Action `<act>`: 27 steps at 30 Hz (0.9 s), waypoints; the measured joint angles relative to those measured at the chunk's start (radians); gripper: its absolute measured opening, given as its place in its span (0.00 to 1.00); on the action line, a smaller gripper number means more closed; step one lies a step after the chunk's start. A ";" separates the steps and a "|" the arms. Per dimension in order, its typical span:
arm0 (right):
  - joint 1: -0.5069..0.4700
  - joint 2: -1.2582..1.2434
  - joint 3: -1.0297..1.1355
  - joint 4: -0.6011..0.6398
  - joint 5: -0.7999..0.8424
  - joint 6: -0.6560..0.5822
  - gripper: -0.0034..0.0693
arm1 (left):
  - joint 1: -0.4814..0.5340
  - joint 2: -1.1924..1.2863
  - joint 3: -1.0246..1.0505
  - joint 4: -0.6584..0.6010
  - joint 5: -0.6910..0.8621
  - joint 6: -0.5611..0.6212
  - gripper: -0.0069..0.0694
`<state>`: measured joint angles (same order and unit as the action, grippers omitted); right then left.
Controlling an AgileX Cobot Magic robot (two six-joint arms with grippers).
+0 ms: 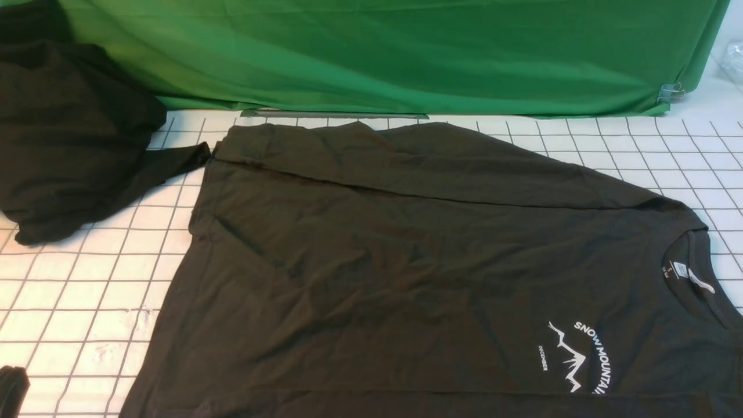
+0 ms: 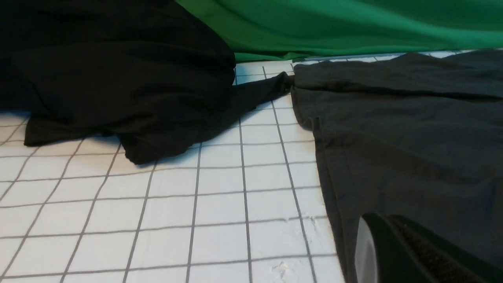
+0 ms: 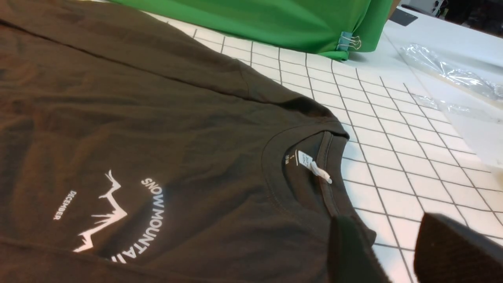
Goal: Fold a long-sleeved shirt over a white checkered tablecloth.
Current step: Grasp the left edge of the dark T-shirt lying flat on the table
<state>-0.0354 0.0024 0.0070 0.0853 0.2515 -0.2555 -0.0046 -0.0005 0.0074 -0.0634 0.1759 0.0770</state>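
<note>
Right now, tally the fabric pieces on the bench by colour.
Dark olive-black: 1, the long-sleeved shirt
Black: 1, the garment heap
Green: 1, the backdrop
White checkered: 1, the tablecloth
Total: 4

The shirt (image 3: 157, 118) lies spread on the checkered tablecloth (image 3: 393, 157), with its collar, white neck label (image 3: 312, 167) and mountain print (image 3: 114, 220) showing. The right gripper (image 3: 397, 255) has its two dark fingers (image 3: 353, 251) apart, one in front of the shirt's edge by the collar. A binder clip (image 3: 349, 41) grips the green backdrop (image 3: 255, 19), and clear plastic (image 3: 452, 74) lies beside the tablecloth.
</note>
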 joint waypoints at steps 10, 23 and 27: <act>0.000 0.000 0.000 -0.008 -0.014 0.000 0.38 | 0.000 0.000 0.000 -0.414 -0.345 -0.201 0.09; 0.000 0.000 0.000 0.237 -0.460 0.523 0.38 | 0.002 0.142 -0.414 -0.118 -0.230 -0.630 0.09; 0.000 0.000 0.000 0.239 -0.496 0.524 0.38 | 0.002 0.365 -0.663 -0.074 0.248 -0.452 0.09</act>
<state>-0.0354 0.0024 0.0070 0.3238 -0.2445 0.2680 -0.0024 0.3642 -0.6559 -0.1370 0.4236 -0.3753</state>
